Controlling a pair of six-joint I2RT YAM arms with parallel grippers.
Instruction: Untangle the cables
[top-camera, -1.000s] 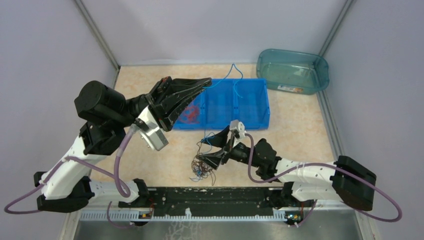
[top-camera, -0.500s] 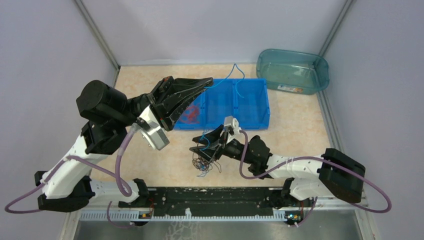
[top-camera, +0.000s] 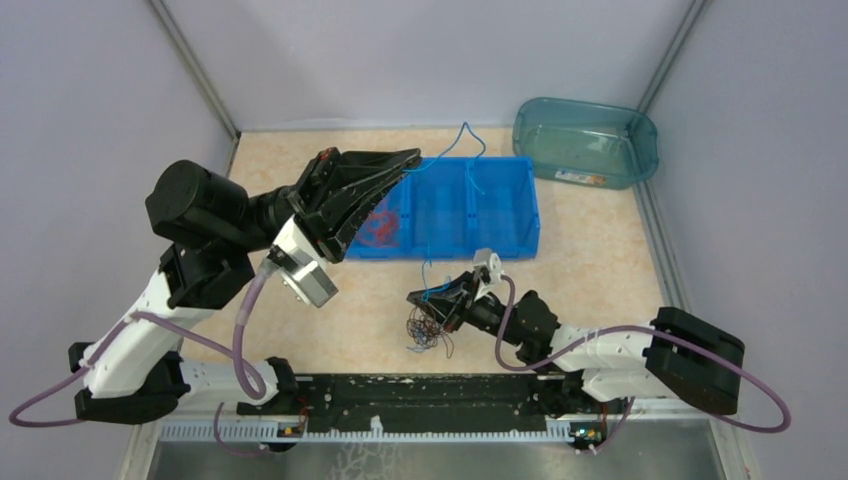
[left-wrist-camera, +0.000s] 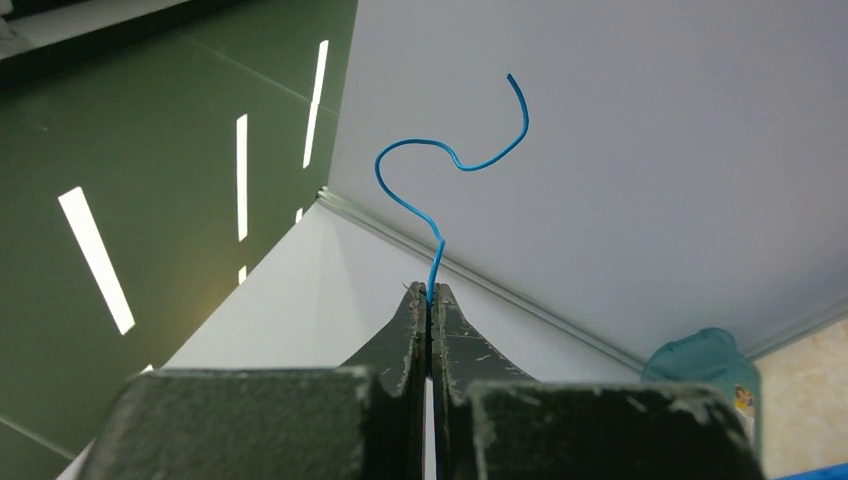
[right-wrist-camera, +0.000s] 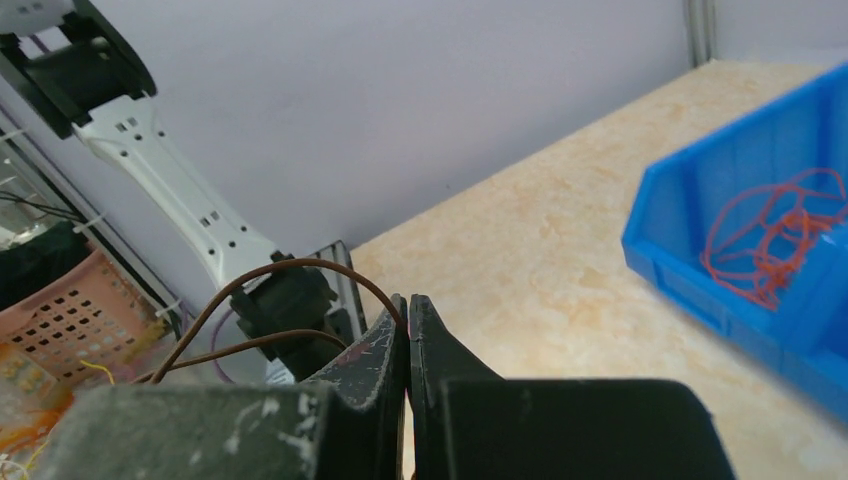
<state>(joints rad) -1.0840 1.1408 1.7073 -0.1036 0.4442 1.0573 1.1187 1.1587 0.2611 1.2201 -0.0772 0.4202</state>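
My left claw (left-wrist-camera: 428, 292), clamped shut on one blue wire (left-wrist-camera: 440, 165), lifts it clear over the bin (top-camera: 505, 215). My right claw (right-wrist-camera: 408, 300) pinches a brown wire (right-wrist-camera: 290, 268), and the tangle (top-camera: 428, 332) sits just beneath, apparently ready for pulling apart.

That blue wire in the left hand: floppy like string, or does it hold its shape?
Probably holds its shape: the blue wire juts from the left hand in kinks, not hanging limp. Being so thin, it is likely very light, and might slip from a loose pinch.
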